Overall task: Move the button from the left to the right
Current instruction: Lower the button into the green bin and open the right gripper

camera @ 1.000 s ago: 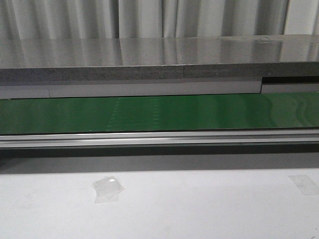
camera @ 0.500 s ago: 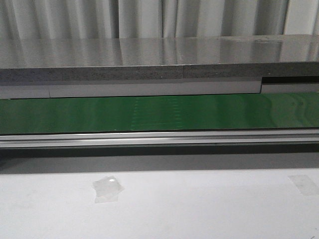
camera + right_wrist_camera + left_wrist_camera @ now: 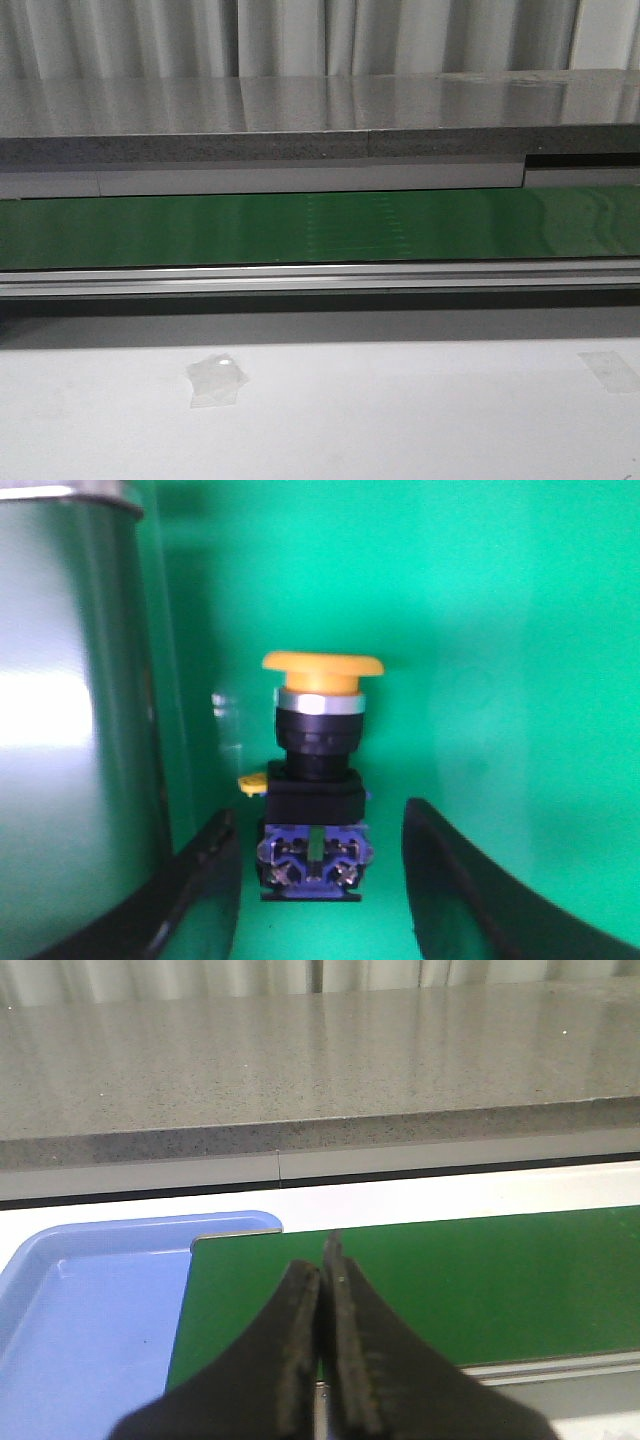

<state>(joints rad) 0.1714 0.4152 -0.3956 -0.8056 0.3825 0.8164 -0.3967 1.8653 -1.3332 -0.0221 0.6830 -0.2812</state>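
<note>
In the right wrist view the button (image 3: 318, 770) lies on the green belt (image 3: 500, 660), yellow cap away from the camera and dark body nearest, between the spread fingers of the right gripper (image 3: 320, 880); neither finger seems to touch it, though the blur makes that uncertain. A shiny metal rail (image 3: 70, 730) runs beside it. The left gripper (image 3: 322, 1350) has its fingers pressed together on nothing, above the belt's end beside a blue tray (image 3: 90, 1320). No writing or brand can be read anywhere. The front view shows only the belt, a grey counter (image 3: 300, 105) and tape patches (image 3: 215, 378).
</note>
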